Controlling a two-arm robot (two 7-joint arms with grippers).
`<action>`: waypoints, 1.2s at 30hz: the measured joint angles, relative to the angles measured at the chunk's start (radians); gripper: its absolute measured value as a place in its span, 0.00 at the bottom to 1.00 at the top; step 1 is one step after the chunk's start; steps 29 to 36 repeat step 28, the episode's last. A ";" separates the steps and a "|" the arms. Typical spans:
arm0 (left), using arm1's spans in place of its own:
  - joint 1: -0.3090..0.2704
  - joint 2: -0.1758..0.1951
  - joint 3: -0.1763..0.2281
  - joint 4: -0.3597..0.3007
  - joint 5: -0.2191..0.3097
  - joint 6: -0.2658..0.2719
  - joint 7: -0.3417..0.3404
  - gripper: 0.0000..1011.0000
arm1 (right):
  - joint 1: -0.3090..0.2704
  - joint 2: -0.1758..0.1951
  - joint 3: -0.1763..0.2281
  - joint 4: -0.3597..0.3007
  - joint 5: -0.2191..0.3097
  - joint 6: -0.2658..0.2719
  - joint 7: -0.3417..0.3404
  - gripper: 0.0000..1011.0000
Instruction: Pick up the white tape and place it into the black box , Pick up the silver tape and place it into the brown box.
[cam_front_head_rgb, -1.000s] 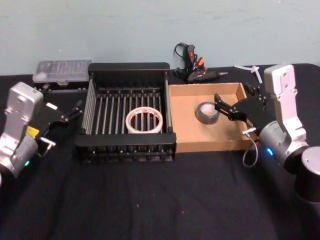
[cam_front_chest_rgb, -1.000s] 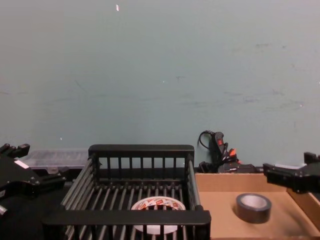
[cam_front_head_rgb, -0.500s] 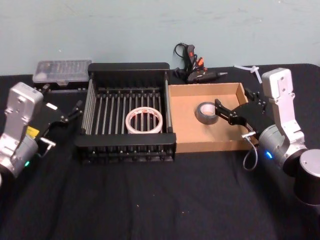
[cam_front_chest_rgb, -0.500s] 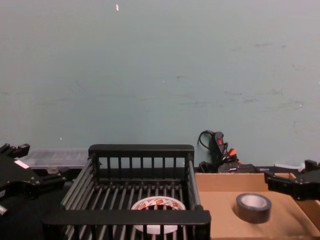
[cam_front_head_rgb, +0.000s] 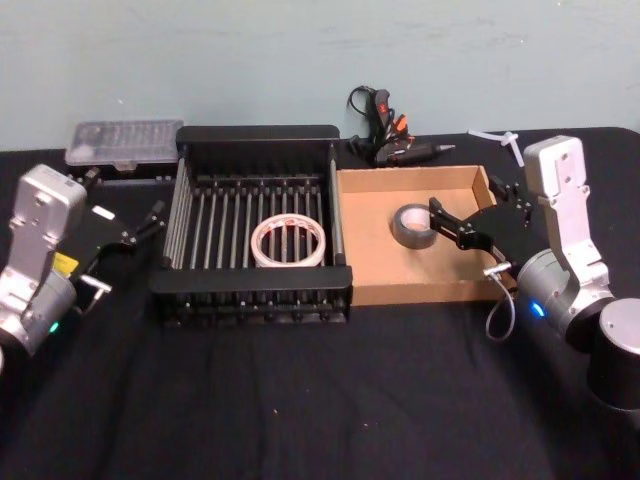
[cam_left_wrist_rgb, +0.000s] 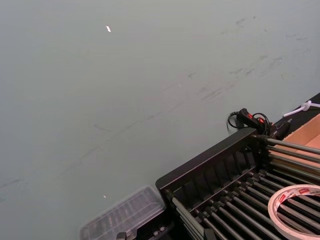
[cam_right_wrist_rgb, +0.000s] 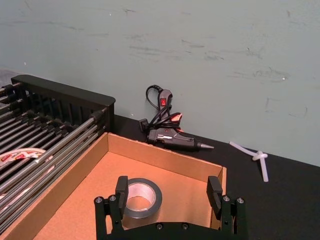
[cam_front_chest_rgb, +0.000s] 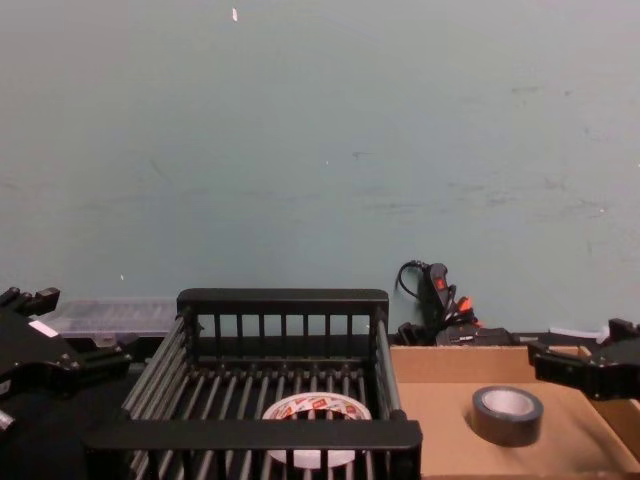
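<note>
Black cloth covers the worktop (cam_front_head_rgb: 300, 400), with a pale green wall behind it. Nearest on the right, the right pincer (cam_front_head_rgb: 448, 222) hangs over the right-hand part of the brown box (cam_front_head_rgb: 410, 292), its two fingers spread wide and holding nothing. The silver tape (cam_front_head_rgb: 414, 225) lies flat on the cardboard floor just to the left of those fingertips and slightly below them, apart from them; in the right wrist view the silver tape (cam_right_wrist_rgb: 139, 198) sits ahead of the right pincer (cam_right_wrist_rgb: 169, 192), offset toward one finger, not centred in the gap. Its hole points straight up, so the roll has no long axis to line up with. It is a thick, dull grey ring with a pale inner core.

On the left, the left pincer (cam_front_head_rgb: 148, 220) sits outside the left wall of the black box (cam_front_head_rgb: 250, 278), well apart from the white tape (cam_front_head_rgb: 289, 242); its fingers are open. That wide, flat white roll with red marks lies on the barred bottom, toward the near side of the crate.

Both rolls appear to be in their boxes, so I judge that the right arm, the nearer one to the silver roll, needs only to draw clear.

Farther back a glue gun (cam_front_head_rgb: 388, 140) lies by the wall.
</note>
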 joint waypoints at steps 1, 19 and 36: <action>0.000 0.000 0.000 0.000 0.000 0.000 0.000 0.99 | 0.000 0.000 0.000 0.000 0.000 0.000 0.000 0.99; 0.000 0.000 0.000 0.000 0.000 0.000 0.000 0.99 | 0.000 0.001 0.000 -0.001 0.002 -0.001 0.000 0.99; 0.000 0.000 0.000 0.000 0.000 0.000 0.000 0.99 | 0.000 0.001 0.000 -0.001 0.002 -0.001 0.000 0.99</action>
